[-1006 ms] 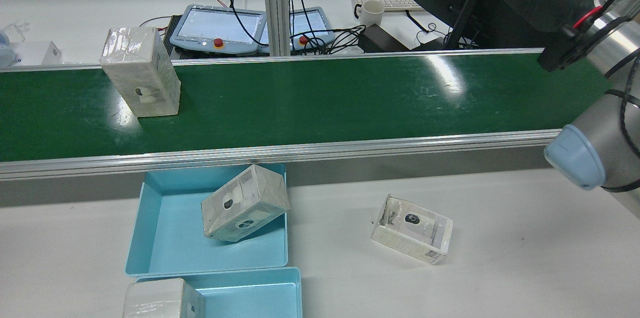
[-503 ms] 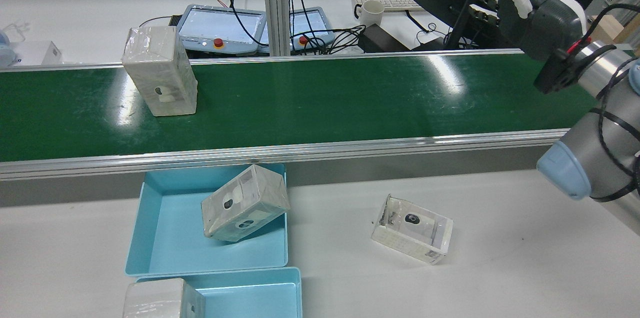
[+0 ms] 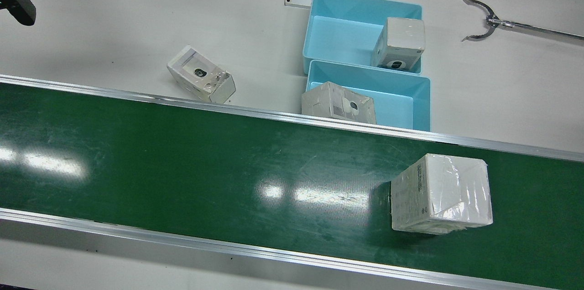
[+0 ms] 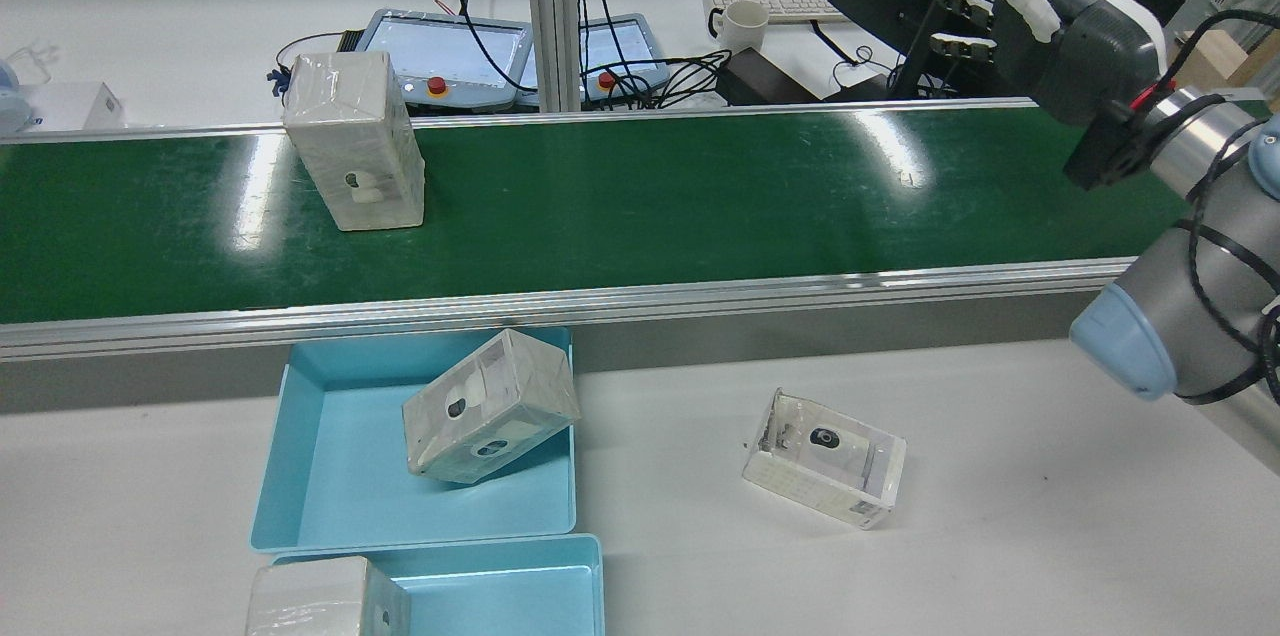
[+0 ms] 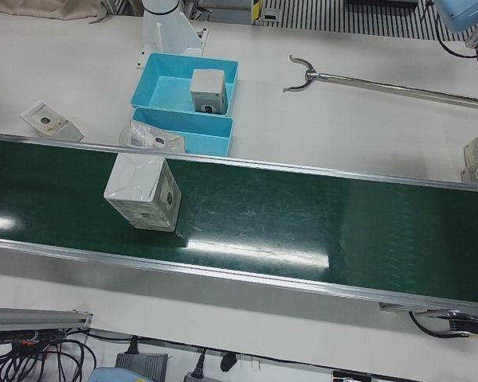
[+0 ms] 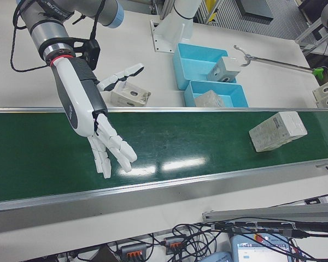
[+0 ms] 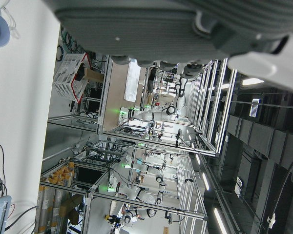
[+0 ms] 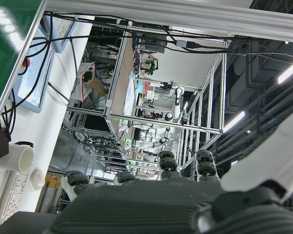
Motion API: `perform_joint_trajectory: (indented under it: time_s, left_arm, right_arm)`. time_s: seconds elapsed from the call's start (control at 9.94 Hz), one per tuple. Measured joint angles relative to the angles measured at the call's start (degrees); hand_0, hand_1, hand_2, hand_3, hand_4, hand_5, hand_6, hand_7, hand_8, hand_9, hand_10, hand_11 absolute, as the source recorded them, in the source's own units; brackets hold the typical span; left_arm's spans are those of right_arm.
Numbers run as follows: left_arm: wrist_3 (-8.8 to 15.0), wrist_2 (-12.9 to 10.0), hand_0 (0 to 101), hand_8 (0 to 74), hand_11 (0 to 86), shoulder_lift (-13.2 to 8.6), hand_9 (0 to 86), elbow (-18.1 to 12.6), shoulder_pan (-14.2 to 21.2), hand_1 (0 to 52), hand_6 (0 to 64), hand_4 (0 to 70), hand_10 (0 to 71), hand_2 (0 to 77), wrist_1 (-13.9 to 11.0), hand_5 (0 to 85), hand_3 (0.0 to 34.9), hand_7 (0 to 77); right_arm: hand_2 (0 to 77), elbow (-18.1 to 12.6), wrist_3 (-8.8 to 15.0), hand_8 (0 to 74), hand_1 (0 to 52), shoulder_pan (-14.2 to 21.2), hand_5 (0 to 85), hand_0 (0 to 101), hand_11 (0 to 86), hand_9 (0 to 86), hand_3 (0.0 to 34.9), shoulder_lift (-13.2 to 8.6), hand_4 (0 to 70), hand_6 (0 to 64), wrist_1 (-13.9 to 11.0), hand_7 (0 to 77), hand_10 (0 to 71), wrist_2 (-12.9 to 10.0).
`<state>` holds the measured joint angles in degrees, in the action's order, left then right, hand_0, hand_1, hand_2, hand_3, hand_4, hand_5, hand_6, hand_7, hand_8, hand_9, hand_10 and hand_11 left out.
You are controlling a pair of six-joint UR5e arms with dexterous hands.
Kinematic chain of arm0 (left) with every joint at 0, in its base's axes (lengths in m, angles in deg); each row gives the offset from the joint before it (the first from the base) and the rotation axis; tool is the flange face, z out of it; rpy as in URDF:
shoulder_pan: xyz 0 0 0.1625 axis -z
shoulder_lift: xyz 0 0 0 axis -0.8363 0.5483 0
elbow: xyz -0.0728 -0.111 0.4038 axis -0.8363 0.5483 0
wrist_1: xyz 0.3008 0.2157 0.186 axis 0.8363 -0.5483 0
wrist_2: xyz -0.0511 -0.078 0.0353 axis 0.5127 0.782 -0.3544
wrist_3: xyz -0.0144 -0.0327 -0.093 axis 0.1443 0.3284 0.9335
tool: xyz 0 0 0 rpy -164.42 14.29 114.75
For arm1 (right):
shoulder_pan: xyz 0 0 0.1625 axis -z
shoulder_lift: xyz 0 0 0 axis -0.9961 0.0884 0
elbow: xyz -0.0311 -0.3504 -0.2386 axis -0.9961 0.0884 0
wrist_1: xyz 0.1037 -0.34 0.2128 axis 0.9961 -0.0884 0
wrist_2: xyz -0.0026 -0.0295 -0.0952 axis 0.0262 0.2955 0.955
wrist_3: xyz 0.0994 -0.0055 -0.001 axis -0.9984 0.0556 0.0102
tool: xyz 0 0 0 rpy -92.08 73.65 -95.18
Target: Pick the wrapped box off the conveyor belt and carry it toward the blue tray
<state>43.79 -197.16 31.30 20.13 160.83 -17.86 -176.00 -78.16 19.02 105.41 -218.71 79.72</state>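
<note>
The wrapped box point(image 4: 352, 141) stands upright on the green conveyor belt point(image 4: 700, 196), toward the left in the rear view; in the front view this box point(image 3: 440, 194) sits at the belt's right. My right hand point(image 4: 1040, 6) hovers above the belt's right end, far from the box, open with fingers point(image 6: 112, 153) spread and nothing in it. Two blue trays point(image 4: 330, 456) point(image 4: 520, 596) lie on the white table in front of the belt. My left hand point(image 7: 151, 29) shows its grey palm in its own view, with nothing held.
One wrapped box point(image 4: 490, 406) leans in the nearer tray, another point(image 4: 325, 601) sits in the second. A clear-fronted box point(image 4: 825, 456) lies loose on the table. A metal grabber pole point(image 3: 502, 21) lies beyond the trays. Pendants point(image 4: 440, 56), a mug and a monitor stand behind the belt.
The wrapped box has ridden rightward along the belt in the rear view. My right hand has swung in from the top right edge, and its spread fingers now show.
</note>
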Motion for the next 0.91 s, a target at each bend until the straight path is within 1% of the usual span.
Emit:
perform_joint_trajectory:
  time_s: [0.1, 0.2, 0.3, 0.4, 0.5, 0.6, 0.7, 0.8, 0.91]
  left_arm:
    - [0.0, 0.0, 0, 0.5, 0.0, 0.0, 0.0, 0.0, 0.0, 0.0, 0.0, 0.0, 0.5, 1.1, 0.0, 0.5, 0.0, 0.5]
    - [0.0, 0.0, 0, 0.5, 0.0, 0.0, 0.0, 0.0, 0.0, 0.0, 0.0, 0.0, 0.5, 1.1, 0.0, 0.5, 0.0, 0.5]
    - [0.0, 0.0, 0, 0.5, 0.0, 0.0, 0.0, 0.0, 0.0, 0.0, 0.0, 0.0, 0.0, 0.5, 0.0, 0.5, 0.0, 0.5]
    - [0.0, 0.0, 0, 0.5, 0.0, 0.0, 0.0, 0.0, 0.0, 0.0, 0.0, 0.0, 0.0, 1.1, 0.0, 0.5, 0.0, 0.5]
    - [0.0, 0.0, 0, 0.5, 0.0, 0.0, 0.0, 0.0, 0.0, 0.0, 0.0, 0.0, 0.0, 1.1, 0.0, 0.5, 0.0, 0.5]
    - [0.0, 0.0, 0, 0.5, 0.0, 0.0, 0.0, 0.0, 0.0, 0.0, 0.0, 0.0, 0.5, 0.5, 0.0, 0.5, 0.0, 0.5]
    - [0.0, 0.0, 0, 0.5, 0.0, 0.0, 0.0, 0.0, 0.0, 0.0, 0.0, 0.0, 0.5, 0.5, 0.0, 0.5, 0.0, 0.5]
    - [0.0, 0.0, 0, 0.5, 0.0, 0.0, 0.0, 0.0, 0.0, 0.0, 0.0, 0.0, 0.0, 1.1, 0.0, 0.5, 0.0, 0.5]
    - [0.0, 0.0, 0, 0.5, 0.0, 0.0, 0.0, 0.0, 0.0, 0.0, 0.0, 0.0, 0.5, 0.5, 0.0, 0.5, 0.0, 0.5]
  right_arm:
    - [7.6, 0.0, -0.1, 0.0, 4.4, 0.0, 7.1, 27, 1.6, 1.6, 29.4, 0.0, 0.0, 0.0, 0.1, 0.5, 2.7, 0.0]
    - [7.6, 0.0, -0.5, 0.0, 4.4, 0.0, 7.6, 29, 1.6, 1.6, 29.5, 0.0, 1.6, 0.0, 0.2, 0.5, 2.7, 0.1]
    - [9.8, 0.1, -1.0, 0.0, 4.9, -0.1, 8.7, 30, 6.0, 1.6, 28.9, 0.2, 13.6, 0.0, 0.4, 3.3, 2.7, 0.1]
    - [12.0, 0.2, -1.3, 0.0, 4.9, 0.0, 14.2, 31, 6.0, 1.6, 25.5, 0.3, 23.5, 5.5, 0.7, 11.4, 5.4, 0.1]
    - [12.0, 0.3, -1.5, 0.0, 4.9, 0.0, 14.2, 31, 6.0, 1.6, 25.5, 0.4, 23.5, 5.5, 0.8, 11.4, 5.4, 0.1]
    - [13.1, 0.4, -1.6, 2.7, 4.4, 0.0, 34.4, 30, 10.4, 1.6, 18.4, 0.4, 30.0, 13.1, 1.0, 24.5, 7.1, 0.1]
    - [13.1, 0.5, -1.7, 1.6, 4.4, 0.0, 27.3, 29, 7.6, 6.5, 14.2, 0.4, 30.0, 12.0, 1.0, 20.2, 5.4, 0.0]
    - [13.1, 0.6, -1.7, 1.6, 4.4, 0.0, 27.3, 29, 7.6, 6.5, 14.2, 0.4, 30.0, 12.0, 1.0, 20.2, 5.4, 0.1]
    - [11.4, 0.6, -1.8, 0.0, 2.2, -0.1, 12.0, 32, 5.4, 1.6, 6.1, 0.4, 25.6, 7.1, 1.0, 12.5, 3.8, 0.1]
